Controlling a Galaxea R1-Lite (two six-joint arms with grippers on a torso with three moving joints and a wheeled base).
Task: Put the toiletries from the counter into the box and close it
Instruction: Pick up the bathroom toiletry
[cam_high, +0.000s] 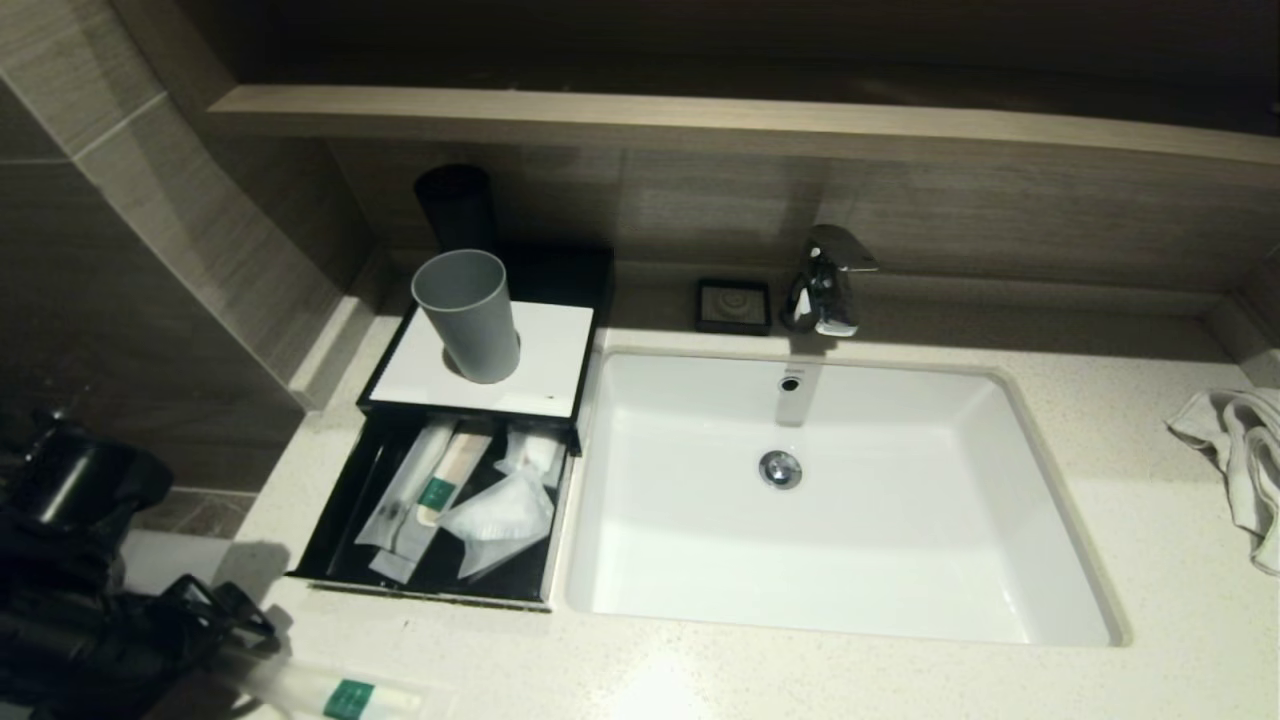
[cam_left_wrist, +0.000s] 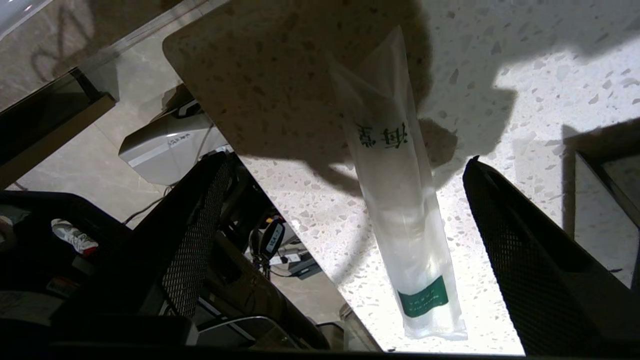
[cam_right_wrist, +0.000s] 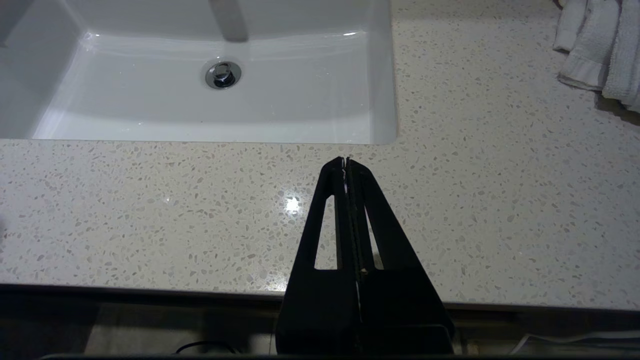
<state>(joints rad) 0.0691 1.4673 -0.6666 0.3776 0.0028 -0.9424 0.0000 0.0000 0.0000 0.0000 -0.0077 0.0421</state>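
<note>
A clear plastic toiletry packet with a green label (cam_left_wrist: 400, 200) lies flat on the speckled counter near its front left corner; it also shows in the head view (cam_high: 340, 697). My left gripper (cam_left_wrist: 347, 157) is open just above it, with one finger on each side and not touching it; it sits at the lower left of the head view (cam_high: 240, 615). The black box (cam_high: 330, 560) left of the sink has its drawer pulled out, holding several wrapped packets (cam_high: 450, 495). My right gripper (cam_right_wrist: 346, 161) is shut and empty over the counter's front edge.
A grey cup (cam_high: 468, 315) stands on the box's white top, with a black cup behind it. The white sink (cam_high: 1050, 620) fills the middle, with a tap (cam_high: 825, 280) behind. A towel (cam_high: 1240, 460) lies at the far right.
</note>
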